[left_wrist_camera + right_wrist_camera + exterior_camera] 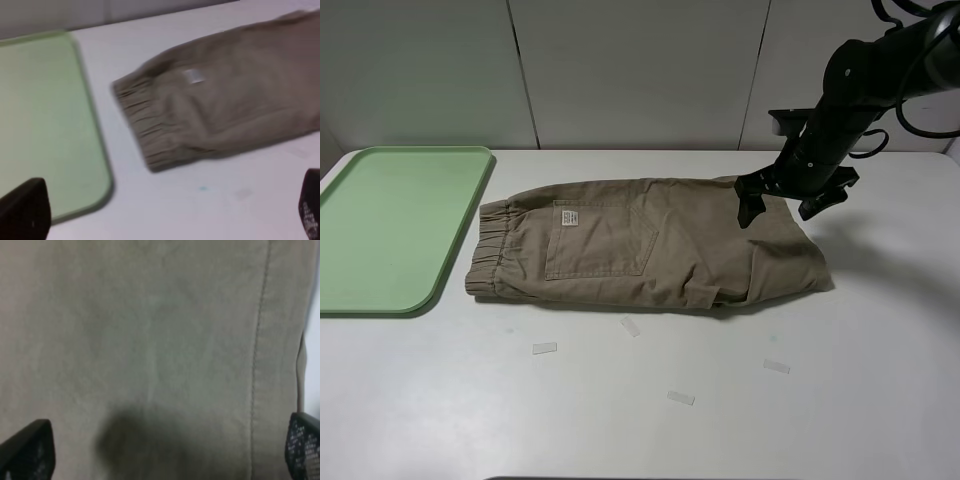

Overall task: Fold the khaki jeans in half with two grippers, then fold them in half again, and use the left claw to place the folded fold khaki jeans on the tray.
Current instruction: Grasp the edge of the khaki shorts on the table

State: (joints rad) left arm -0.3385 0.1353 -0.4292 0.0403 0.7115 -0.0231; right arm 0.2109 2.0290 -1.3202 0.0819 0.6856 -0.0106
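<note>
The khaki jeans (pixel 650 250) lie folded lengthwise on the white table, with the elastic waistband toward the tray and the pocket and white label (pixel 566 219) facing up. The pale-green tray (pixel 390 230) sits at the far left with nothing on it. My right gripper (pixel 787 200) hovers open just above the right end of the jeans. In the right wrist view its gripper (pixel 160 450) is wide apart over the cloth (pixel 150 340). My left gripper (pixel 167 210) is open above the table, near the waistband (pixel 145 130) and the tray (pixel 45 120). The left arm is out of the high view.
Several small strips of clear tape (pixel 544 348) lie on the table in front of the jeans. A pale panelled wall (pixel 640 70) closes the back. The right arm's shadow falls on the table to the right of the jeans.
</note>
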